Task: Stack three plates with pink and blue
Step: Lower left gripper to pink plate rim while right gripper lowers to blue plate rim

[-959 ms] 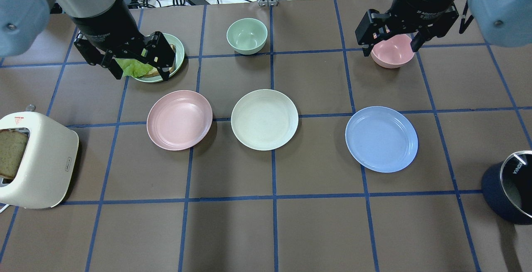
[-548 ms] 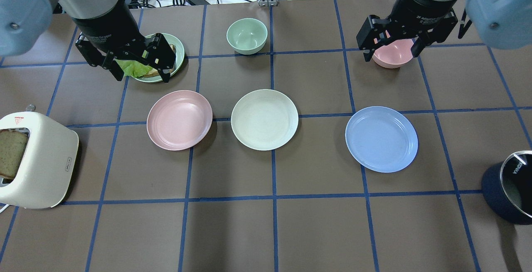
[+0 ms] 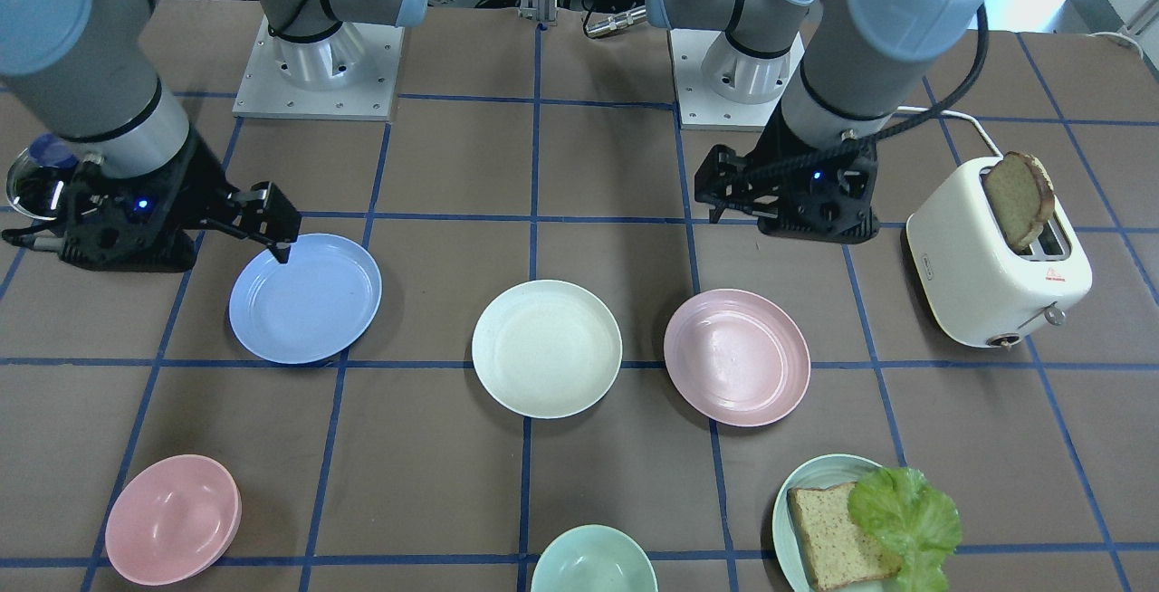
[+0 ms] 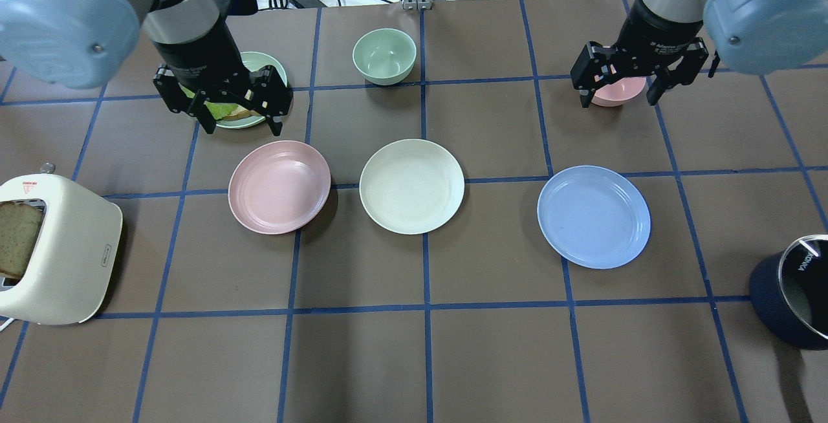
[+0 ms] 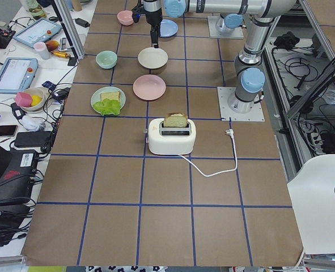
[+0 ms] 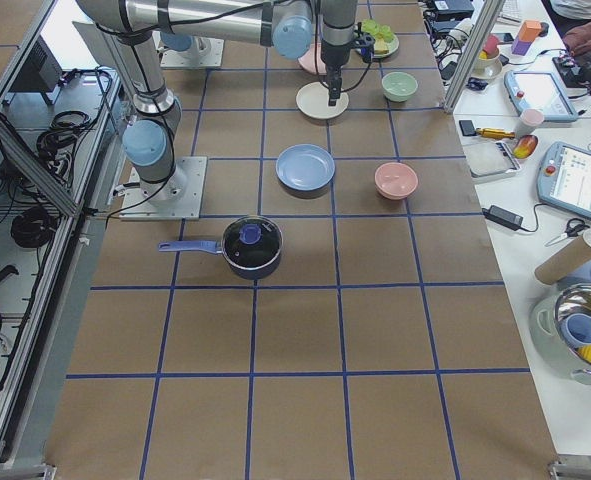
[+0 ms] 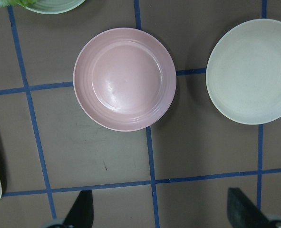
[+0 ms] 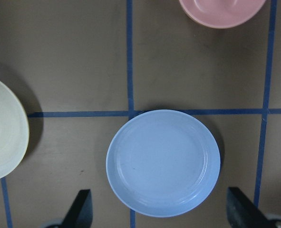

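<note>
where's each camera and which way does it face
Front: across the table, facing the robot; both arms, base to claw.
Overhead: behind the robot, looking forward; left claw, right claw, open.
Left side: table's toaster end, looking along it; both arms up top.
Right side: pot end, looking along; arms up top.
Left wrist: straight down on pink plate; claw tips.
Right wrist: straight down on blue plate; claw tips.
Shared: both wrists see the white plate.

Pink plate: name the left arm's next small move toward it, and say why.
Probably lower the open left hand to the rim of the pink plate and grip it. It, the cream plate and the blue plate lie flat and apart, nothing stacked, and this hand hovers empty closest to the pink one.
</note>
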`<state>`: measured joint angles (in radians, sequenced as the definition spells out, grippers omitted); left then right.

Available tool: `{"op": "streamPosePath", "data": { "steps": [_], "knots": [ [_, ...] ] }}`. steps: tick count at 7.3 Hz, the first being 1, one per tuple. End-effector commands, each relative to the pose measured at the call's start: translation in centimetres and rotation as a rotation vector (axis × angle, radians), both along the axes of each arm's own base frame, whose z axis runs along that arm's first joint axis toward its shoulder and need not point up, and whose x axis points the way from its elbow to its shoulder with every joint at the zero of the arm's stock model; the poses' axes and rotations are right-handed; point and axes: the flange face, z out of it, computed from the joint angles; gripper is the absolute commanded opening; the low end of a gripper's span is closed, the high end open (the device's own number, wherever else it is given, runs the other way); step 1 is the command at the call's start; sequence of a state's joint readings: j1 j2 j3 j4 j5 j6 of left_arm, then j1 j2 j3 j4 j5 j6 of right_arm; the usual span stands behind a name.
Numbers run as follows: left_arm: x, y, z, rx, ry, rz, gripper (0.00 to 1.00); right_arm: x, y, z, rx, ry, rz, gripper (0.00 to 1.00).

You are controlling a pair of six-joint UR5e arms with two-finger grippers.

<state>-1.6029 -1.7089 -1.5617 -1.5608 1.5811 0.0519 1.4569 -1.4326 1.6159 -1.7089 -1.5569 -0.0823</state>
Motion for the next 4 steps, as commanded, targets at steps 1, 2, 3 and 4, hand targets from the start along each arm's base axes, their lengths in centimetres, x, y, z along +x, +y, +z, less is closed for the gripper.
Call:
{"op": "streamPosePath", "data": {
  "steps": [1, 2, 3, 4],
  "knots": [
    [-1.6, -1.0, -10.0, -0.053, 0.004, 0.003, 1.00, -7.6, 0.1, -7.9, 0.116, -0.034, -0.083, 1.00],
    [-1.8, -0.7, -15.1, -0.062, 0.002, -0.008, 1.00, -9.0, 0.7, -12.6, 0.117, -0.036, -0.056, 1.00],
    [-2.0, -0.1, -17.8, -0.058, 0.002, -0.017, 1.00, -10.5, 2.0, -16.0, 0.099, -0.037, -0.037, 1.00],
    [-3.0, 0.4, -19.6, -0.043, 0.000, -0.036, 1.00, -12.3, 3.4, -18.1, 0.076, -0.043, 0.010, 1.00]
  ]
}}
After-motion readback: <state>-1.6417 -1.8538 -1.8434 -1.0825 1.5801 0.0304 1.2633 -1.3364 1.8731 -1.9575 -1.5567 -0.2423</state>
